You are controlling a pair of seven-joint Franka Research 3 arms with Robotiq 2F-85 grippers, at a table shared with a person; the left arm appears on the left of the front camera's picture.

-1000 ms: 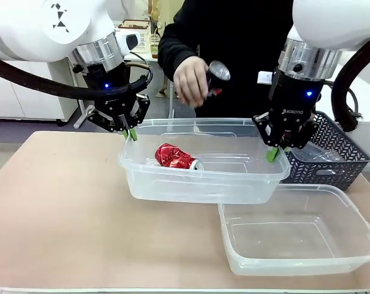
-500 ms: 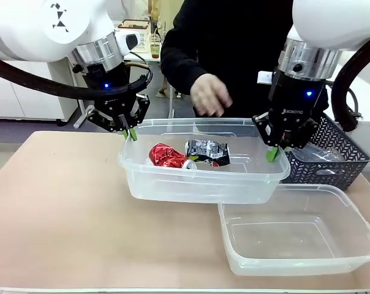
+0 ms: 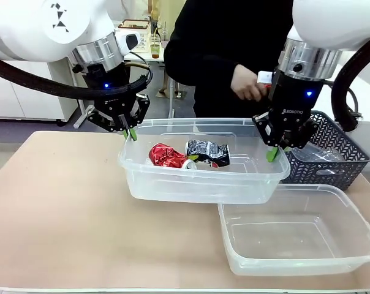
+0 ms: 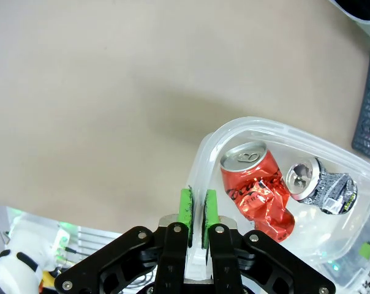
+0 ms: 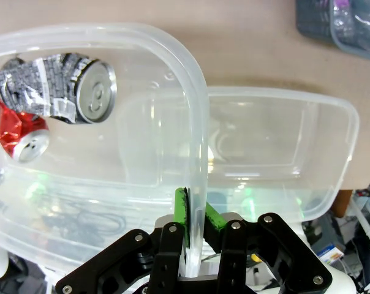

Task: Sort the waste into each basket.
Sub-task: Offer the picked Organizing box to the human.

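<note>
The left gripper (image 3: 130,133) pinches the left end rim of a clear tub (image 3: 197,174), its green pads drawn narrow on either side of the thin plastic. That grip is the first weak spot. The rim is slick and bends, so a jerk or any extra load could let it slide out of the pads and drop that end onto the table (image 3: 62,214).

Inside the tub, toward its left half, lie a crushed red can (image 3: 168,155) and, touching it on the right, a black can (image 3: 207,151). Both lie on their sides. If one arm rises or moves faster than the other, the tub tilts, the cans roll to the low end, and the shifted weight pulls on that grip.

The right gripper (image 3: 272,153) clamps the right end rim in the same narrow way, so both arms appear to carry the tub between them. Any pull apart or twist between them would flex the tub or strip the rim from one pair of pads.

The person's hand (image 3: 246,82) is just behind the right gripper; a move up or back could strike it.

The tub's near right corner overhangs the empty tub (image 3: 295,264). Lowering it here could catch that rim. The basket (image 3: 335,166) stands close on the right, so a swing that way would knock it.
</note>
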